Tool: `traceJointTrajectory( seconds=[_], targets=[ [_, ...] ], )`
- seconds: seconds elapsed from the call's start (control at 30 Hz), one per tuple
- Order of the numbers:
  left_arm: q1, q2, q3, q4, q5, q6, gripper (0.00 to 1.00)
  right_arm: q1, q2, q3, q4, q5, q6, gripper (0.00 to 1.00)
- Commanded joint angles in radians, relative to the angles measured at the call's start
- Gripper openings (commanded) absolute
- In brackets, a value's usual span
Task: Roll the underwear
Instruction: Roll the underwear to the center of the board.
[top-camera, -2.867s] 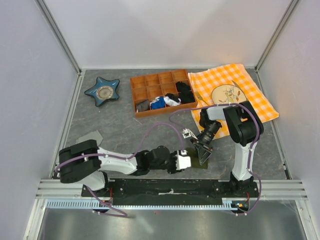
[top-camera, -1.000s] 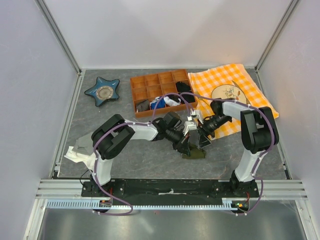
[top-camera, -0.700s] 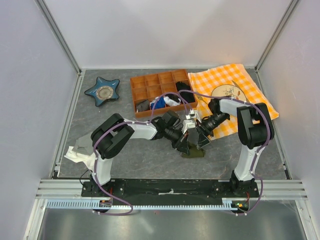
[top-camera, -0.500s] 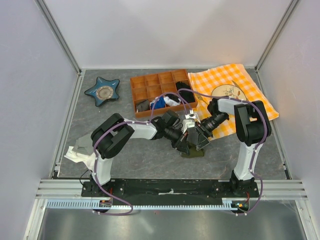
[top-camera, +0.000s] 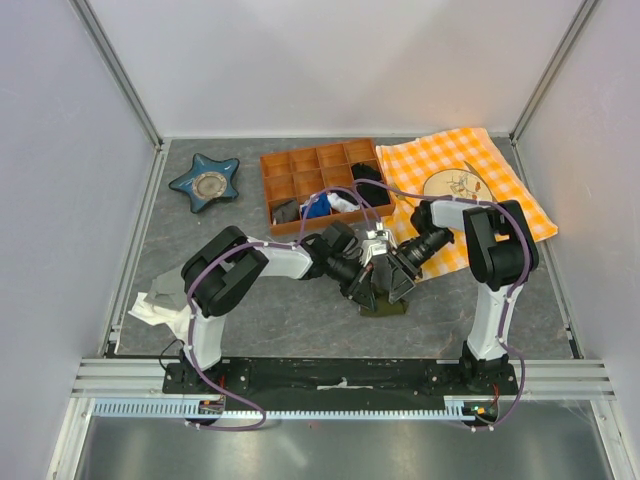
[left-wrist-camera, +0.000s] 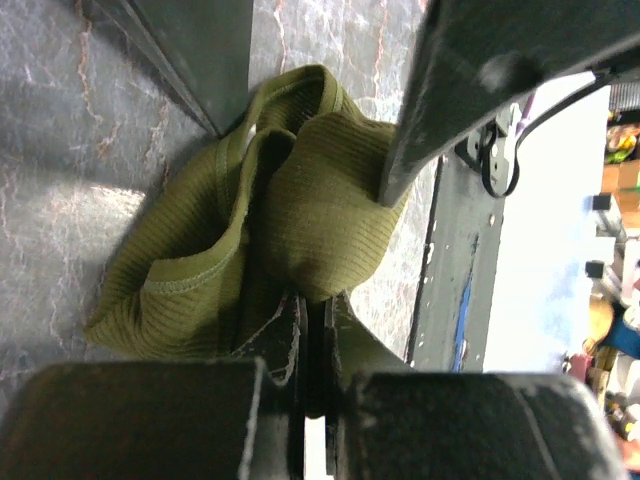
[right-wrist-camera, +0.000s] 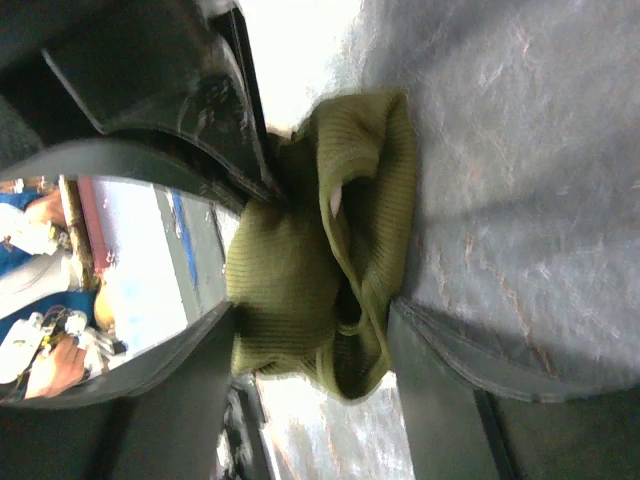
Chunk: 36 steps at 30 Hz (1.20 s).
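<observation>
The underwear (top-camera: 386, 304) is a bunched olive-green bundle on the grey table between the two arms. In the left wrist view the underwear (left-wrist-camera: 270, 220) lies just ahead of my left gripper (left-wrist-camera: 312, 312), which is shut with a fold of the cloth pinched at its tips. In the top view that left gripper (top-camera: 368, 287) comes in from the left. My right gripper (top-camera: 392, 282) comes in from the right. In the right wrist view the right gripper (right-wrist-camera: 312, 310) straddles the underwear (right-wrist-camera: 300, 270), and its fingers (right-wrist-camera: 450, 370) touch the bundle on both sides.
An orange compartment tray (top-camera: 267, 190) with small black, blue and white garments stands behind. A blue star-shaped dish (top-camera: 205, 183) sits at the back left. An orange checked cloth (top-camera: 505, 195) carries a plate (top-camera: 455, 186). A pale crumpled cloth (top-camera: 160, 298) lies at the left.
The right gripper has slid left onto the underwear and its jaws have opened wider round the bundle. The left gripper has moved and shut on the cloth.
</observation>
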Motion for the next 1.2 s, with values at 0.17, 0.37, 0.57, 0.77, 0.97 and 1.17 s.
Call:
traceJointTrajectory(
  seconds=[0.17,0.37,0.57,0.77,0.97,1.17],
  targets=[
    [-0.009,0.040,-0.026,-0.031,-0.275,-0.103,0.02,0.175,0.034,-0.029,0.026,0.107,-0.061,0.46],
    [-0.009,0.011,-0.058,0.007,-0.315,-0.122,0.05,0.176,0.058,-0.012,-0.011,0.090,-0.095,0.24],
    [-0.009,-0.059,-0.127,0.081,-0.365,-0.140,0.27,0.175,0.064,-0.005,-0.035,0.075,-0.126,0.20],
    [-0.009,-0.133,-0.175,0.119,-0.404,-0.155,0.57,0.175,0.050,-0.005,-0.032,0.050,-0.132,0.20],
    [-0.005,-0.239,-0.235,0.156,-0.445,-0.168,0.60,0.156,0.035,-0.006,-0.028,0.027,-0.139,0.19],
    [0.011,-0.268,-0.270,0.139,-0.463,-0.169,0.62,0.139,0.027,-0.009,-0.029,0.010,-0.147,0.19]
  ],
)
